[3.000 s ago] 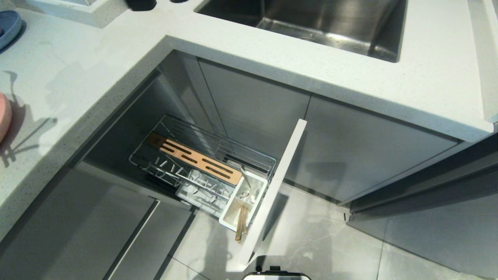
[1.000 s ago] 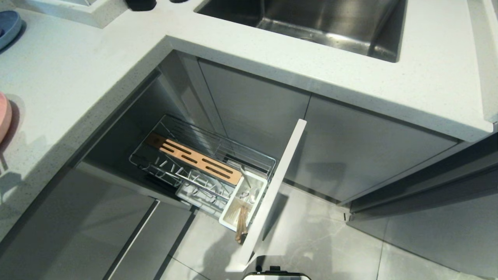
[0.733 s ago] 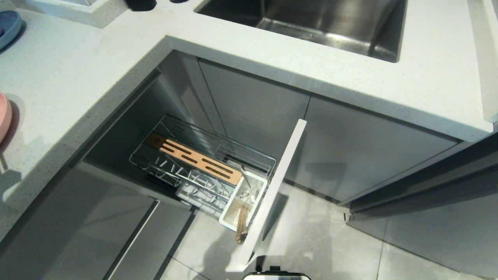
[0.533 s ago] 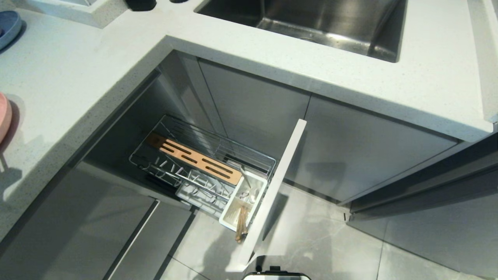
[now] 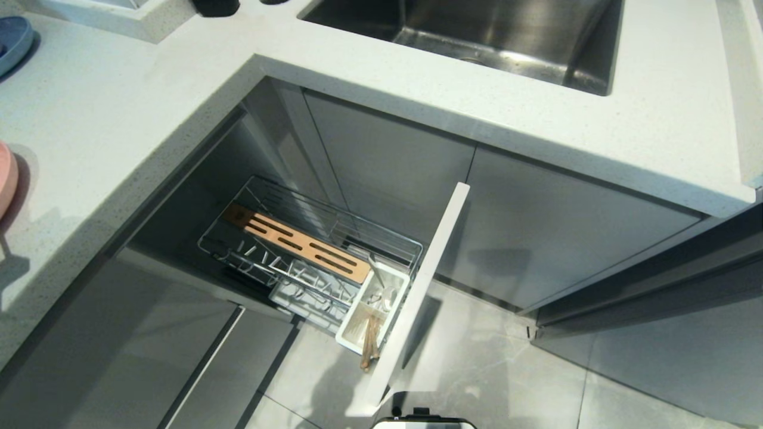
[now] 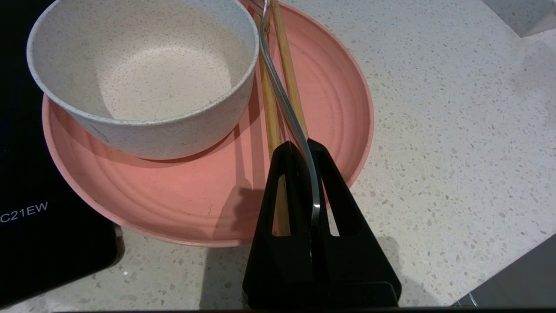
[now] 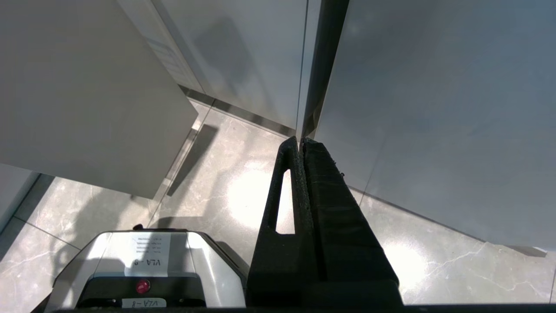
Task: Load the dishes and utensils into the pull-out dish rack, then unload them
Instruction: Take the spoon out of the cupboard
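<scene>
Shadows at the table's left edge shifted; left gripper (image 6: 304, 145) jaws pinch spoon (image 6: 286, 108) over plate (image 6: 343, 100); spoon may slip.

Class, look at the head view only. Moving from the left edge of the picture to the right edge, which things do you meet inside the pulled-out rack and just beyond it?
Wooden strip → white utensil cup → pale cabinet front.

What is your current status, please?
Left gripper shut on spoon over pink plate. Right gripper shut, parked near floor. Pull-out dish rack open, unobstructed.
</scene>
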`<state>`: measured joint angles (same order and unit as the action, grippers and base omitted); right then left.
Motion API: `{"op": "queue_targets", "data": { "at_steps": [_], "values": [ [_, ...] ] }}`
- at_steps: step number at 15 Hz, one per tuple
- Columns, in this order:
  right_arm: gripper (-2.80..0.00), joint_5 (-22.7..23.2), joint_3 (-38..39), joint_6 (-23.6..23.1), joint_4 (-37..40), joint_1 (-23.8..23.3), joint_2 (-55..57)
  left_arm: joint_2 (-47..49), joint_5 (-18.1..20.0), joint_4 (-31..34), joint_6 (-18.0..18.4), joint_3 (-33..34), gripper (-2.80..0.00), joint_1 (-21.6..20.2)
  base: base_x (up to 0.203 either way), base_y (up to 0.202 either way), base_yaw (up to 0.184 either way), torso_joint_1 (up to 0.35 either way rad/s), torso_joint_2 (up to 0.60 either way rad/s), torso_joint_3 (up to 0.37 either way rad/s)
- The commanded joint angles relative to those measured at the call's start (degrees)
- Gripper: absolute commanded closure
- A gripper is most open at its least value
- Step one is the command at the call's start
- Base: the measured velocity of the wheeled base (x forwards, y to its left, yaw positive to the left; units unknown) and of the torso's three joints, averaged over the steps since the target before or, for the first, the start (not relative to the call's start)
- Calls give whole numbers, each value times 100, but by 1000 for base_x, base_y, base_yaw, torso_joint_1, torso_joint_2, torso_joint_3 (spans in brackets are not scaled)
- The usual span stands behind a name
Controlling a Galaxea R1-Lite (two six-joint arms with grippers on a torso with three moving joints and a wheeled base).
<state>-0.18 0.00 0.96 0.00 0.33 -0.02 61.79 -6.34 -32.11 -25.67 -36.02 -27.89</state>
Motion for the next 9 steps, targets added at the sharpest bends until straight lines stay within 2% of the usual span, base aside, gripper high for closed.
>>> {"op": "queue_targets", "data": {
  "at_steps": [1, 3, 4, 9],
  "values": [
    [0, 1, 9, 0, 0, 2, 2, 17, -8, -13, -17, -1, 0, -15, 0, 0, 0, 0, 0, 0],
    [0, 1, 9, 0, -3, 2, 2, 25, -8, 21, -9, -1, 0, -15, 0, 0, 0, 0, 0, 0],
    [0, 1, 9, 0, -2, 2, 2, 23, -8, 6, -17, -10, -280, -15, 0, 0, 0, 0, 0, 0],
    [0, 1, 9, 1, 0, 2, 2, 4, 27, -23, -17, -22, -280, -15, 0, 0, 0, 0, 0, 0]
  ]
}}
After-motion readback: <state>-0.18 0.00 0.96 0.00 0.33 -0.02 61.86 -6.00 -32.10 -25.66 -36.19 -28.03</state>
